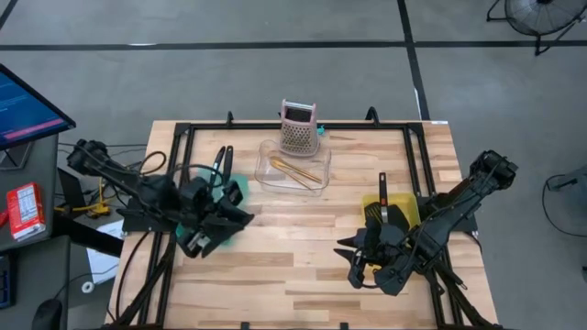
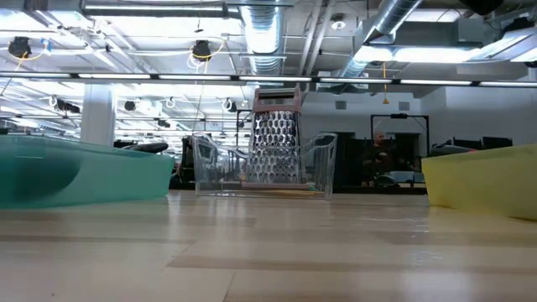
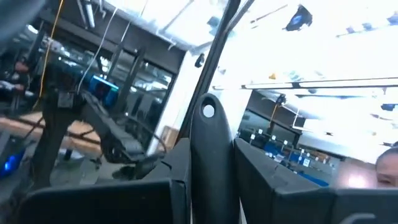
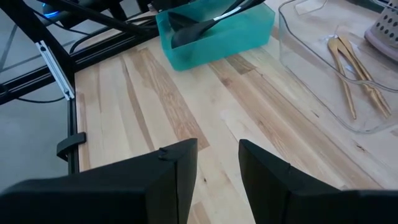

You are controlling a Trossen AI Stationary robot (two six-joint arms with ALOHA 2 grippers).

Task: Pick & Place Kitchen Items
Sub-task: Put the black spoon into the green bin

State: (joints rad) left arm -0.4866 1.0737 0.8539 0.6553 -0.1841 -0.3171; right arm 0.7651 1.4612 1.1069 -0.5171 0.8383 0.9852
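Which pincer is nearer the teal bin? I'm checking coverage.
Left. The left pincer sits over the teal bin; the right pincer is across the table near the yellow bin.

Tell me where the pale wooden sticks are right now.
In the high view the pale wooden sticks lie inside the clear tray at the table's far middle, just in front of the pink grater.

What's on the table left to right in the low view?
Teal bin → clear container with the pink grater standing inside it → yellow bin.
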